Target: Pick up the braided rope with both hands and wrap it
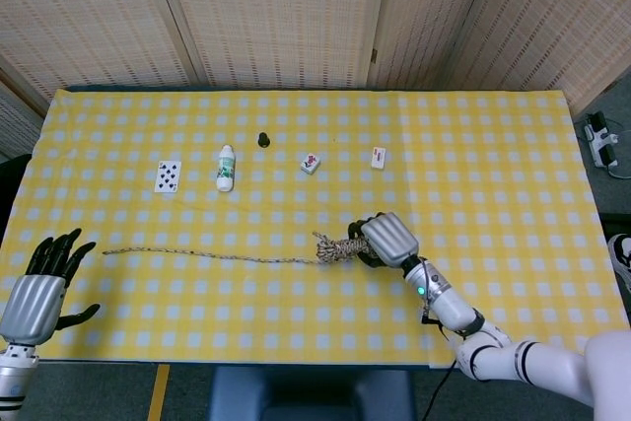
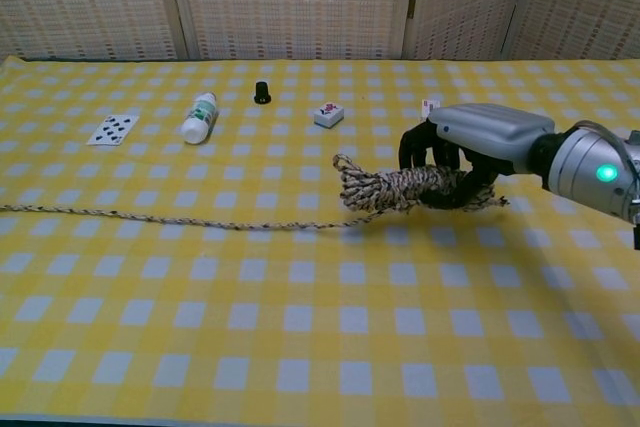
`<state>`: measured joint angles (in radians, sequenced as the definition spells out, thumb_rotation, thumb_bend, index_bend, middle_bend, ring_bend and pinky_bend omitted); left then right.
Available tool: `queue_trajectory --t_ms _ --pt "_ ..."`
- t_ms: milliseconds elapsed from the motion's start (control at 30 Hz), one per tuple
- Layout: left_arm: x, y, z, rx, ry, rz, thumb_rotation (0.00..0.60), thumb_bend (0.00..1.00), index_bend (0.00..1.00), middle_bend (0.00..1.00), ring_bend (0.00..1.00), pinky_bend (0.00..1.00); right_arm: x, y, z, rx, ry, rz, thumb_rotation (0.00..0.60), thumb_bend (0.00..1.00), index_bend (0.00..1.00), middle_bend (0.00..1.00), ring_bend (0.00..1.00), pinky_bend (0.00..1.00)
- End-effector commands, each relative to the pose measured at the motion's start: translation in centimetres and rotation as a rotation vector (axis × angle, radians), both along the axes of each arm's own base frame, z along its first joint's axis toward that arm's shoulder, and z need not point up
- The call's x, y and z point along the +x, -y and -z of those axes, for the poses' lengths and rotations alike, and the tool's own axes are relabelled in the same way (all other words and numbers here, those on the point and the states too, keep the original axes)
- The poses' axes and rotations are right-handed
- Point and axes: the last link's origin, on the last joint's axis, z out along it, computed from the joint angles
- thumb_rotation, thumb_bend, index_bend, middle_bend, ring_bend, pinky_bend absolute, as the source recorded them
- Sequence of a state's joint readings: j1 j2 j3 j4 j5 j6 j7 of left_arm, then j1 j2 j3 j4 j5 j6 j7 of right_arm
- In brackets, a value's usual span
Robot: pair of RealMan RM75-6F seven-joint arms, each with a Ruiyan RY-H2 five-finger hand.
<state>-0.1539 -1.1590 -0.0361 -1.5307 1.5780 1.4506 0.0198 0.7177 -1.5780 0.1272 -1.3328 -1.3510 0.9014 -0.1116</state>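
Gripping: right hand (image 2: 470, 162) has its fingers curled around the wound bundle of the braided rope (image 2: 390, 189), raised just off the table (image 2: 300, 347).
Tail: loose end trails left across the cloth — free for winding.
Waiting: left hand (image 1: 39, 288), fingers spread, empty, near the tail's far end — probably ready to take it.

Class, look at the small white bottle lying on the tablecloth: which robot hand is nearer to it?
Right. The right robot hand, gripping the braided rope, is nearer the white bottle; the left robot hand hovers open at the table's near-left edge, farther away.
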Motion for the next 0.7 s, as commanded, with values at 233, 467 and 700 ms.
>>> queue_trajectory --t_ms 233,467,700 --pt "3.1 -5.7 2.6 -0.147 0.05 0.103 0.6 0.16 0.28 0.08 0.06 0.0 -0.5 0.0 -1.8 -0.034 0.013 0.007 0.6 0.5 0.59 0.55 0.58 0.47" --pt "3.4 -9.8 6.0 -0.218 0.043 0.071 0.6 0.3 0.43 0.13 0.12 0.0 -0.5 -0.1 -2.1 -0.043 0.015 0.011 0.6 0.51 0.59 0.55 0.58 0.47" --pt "2.3 -12.4 8.4 -0.216 -0.027 0.001 0.6 0.32 0.45 0.14 0.12 0.0 -0.3 0.1 -2.5 -0.051 0.003 0.01 0.6 0.51 0.59 0.55 0.58 0.47"
